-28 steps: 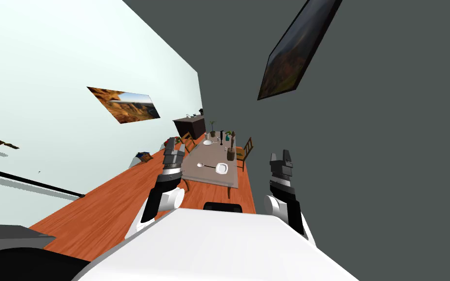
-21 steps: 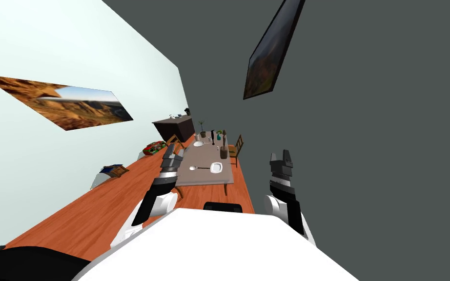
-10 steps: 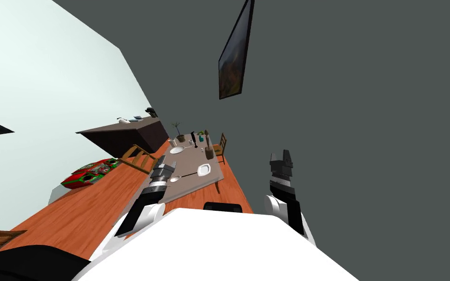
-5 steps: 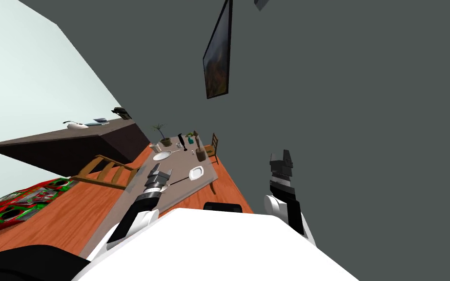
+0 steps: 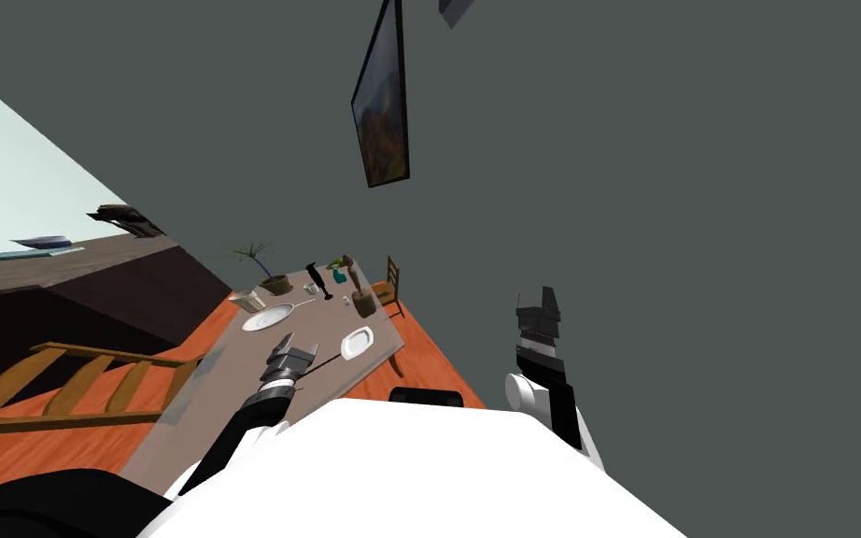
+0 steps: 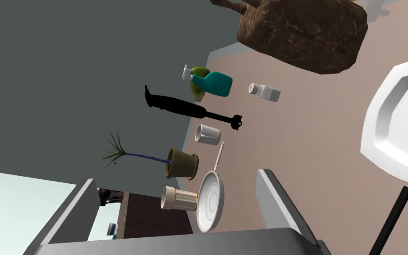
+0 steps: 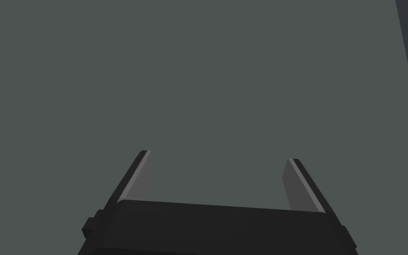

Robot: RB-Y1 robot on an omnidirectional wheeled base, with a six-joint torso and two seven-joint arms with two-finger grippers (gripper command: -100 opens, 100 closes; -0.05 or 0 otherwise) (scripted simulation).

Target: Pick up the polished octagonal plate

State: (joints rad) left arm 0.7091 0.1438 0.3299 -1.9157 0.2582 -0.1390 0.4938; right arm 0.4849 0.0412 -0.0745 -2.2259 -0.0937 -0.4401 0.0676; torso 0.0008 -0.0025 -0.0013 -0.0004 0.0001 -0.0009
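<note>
Left hand (image 6: 175,175), spread wide and empty, hovers over the table (image 6: 322,146) near the white octagonal plate (image 6: 398,128).

The head camera looks down along the table (image 5: 223,392) (image 6: 322,133) from its near end, some way off. The left wrist camera hangs close over that near end, facing the far end. Both views share the plate (image 5: 356,343) (image 6: 402,128), pan (image 5: 267,318) (image 6: 209,201) and plant pot (image 5: 276,284) (image 6: 182,163). The right wrist camera, off the table's right side, faces the grey wall (image 7: 198,88).
</note>
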